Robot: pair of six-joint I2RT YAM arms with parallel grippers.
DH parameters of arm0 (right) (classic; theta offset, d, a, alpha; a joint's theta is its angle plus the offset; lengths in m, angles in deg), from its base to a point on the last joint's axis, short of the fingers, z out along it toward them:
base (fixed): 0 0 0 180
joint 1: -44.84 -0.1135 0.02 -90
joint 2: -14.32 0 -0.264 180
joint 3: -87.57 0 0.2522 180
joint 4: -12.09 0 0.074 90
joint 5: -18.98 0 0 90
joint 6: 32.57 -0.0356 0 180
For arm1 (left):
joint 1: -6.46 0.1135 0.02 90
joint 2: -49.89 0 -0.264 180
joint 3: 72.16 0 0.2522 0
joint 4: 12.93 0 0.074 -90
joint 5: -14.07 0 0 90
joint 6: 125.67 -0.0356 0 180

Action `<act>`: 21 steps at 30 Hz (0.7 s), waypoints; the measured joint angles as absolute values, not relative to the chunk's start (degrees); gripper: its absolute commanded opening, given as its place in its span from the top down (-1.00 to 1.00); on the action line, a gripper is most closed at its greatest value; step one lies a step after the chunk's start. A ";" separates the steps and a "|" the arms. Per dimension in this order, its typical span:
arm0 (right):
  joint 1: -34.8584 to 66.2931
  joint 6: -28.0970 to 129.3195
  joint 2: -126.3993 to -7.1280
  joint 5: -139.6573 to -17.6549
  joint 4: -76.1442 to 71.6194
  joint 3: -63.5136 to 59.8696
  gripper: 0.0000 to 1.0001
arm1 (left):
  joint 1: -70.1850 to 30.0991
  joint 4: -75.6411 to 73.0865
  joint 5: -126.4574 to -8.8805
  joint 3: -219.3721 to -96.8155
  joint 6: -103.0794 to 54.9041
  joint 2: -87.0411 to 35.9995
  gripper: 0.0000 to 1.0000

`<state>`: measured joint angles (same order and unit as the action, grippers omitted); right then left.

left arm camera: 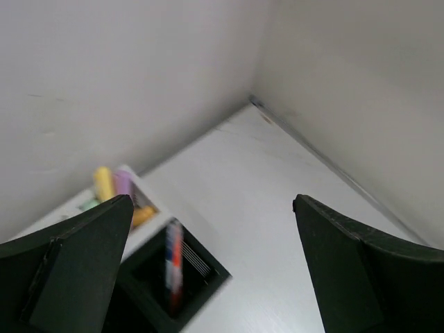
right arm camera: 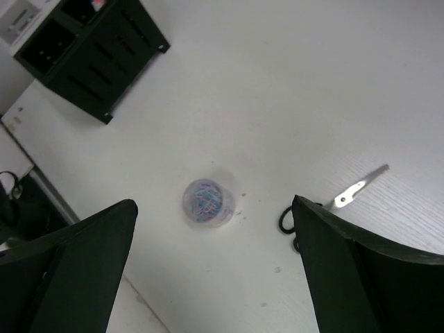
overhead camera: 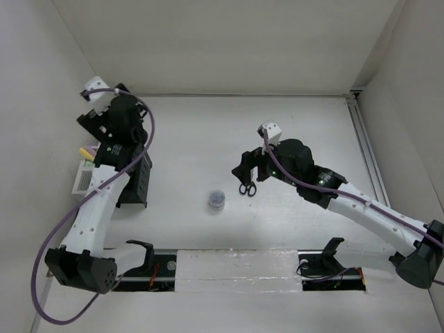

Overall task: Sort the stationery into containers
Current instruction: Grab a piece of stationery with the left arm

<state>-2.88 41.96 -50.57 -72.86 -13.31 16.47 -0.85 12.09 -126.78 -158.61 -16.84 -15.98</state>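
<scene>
My left gripper [overhead camera: 111,137] hangs open and empty above the black slatted pen holder [overhead camera: 136,182]. In the left wrist view a blurred red, white and blue pen [left arm camera: 173,267] stands inside that holder [left arm camera: 208,274]. Beside it, the white mesh organiser [overhead camera: 84,177] holds yellow [left arm camera: 104,182], pink [left arm camera: 125,184] and orange [left arm camera: 143,216] highlighters. My right gripper [right arm camera: 215,205] is open over the scissors near the small round tub [right arm camera: 207,202] without touching either. The black-handled scissors [overhead camera: 248,187] lie just right of the tub [overhead camera: 217,200], partly hidden behind my right finger [right arm camera: 361,270].
White walls enclose the table on the left, back and right. A metal rail [overhead camera: 368,152] runs along the right wall. A taped strip [overhead camera: 236,267] crosses the near edge between the arm bases. The holder [right arm camera: 97,55] sits far left of the tub.
</scene>
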 measured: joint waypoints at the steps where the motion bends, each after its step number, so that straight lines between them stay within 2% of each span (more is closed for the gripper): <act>1: -2.88 41.59 -50.32 -70.70 -14.33 16.27 -0.98 | -4.66 12.47 -126.69 -159.00 -17.32 -16.11 -1.00; 5: -2.88 40.26 -48.95 -63.57 -18.46 15.14 -0.98 | -18.60 15.68 -126.65 -159.53 -19.05 -16.88 -1.00; 7: -2.88 39.23 -47.33 -59.97 -20.87 14.66 -0.98 | -23.32 19.39 -121.56 -160.53 -18.78 -17.25 -1.00; 12: -2.64 37.18 -40.34 -51.42 -27.32 14.11 -0.98 | -24.11 22.63 -106.89 -159.20 -15.29 -16.75 -1.00; 17: -1.22 36.41 -37.04 -47.73 -30.79 11.84 -0.98 | -23.87 21.16 -88.36 -146.94 -11.61 -16.02 -1.00; 21: 0.00 35.93 -37.69 -46.20 -32.89 11.40 -0.98 | -25.99 21.67 -81.95 -142.96 -9.58 -18.73 -1.00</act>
<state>0.00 35.93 -37.69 -46.20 -32.89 11.40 -25.99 21.67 -81.95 -142.96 -9.58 -18.73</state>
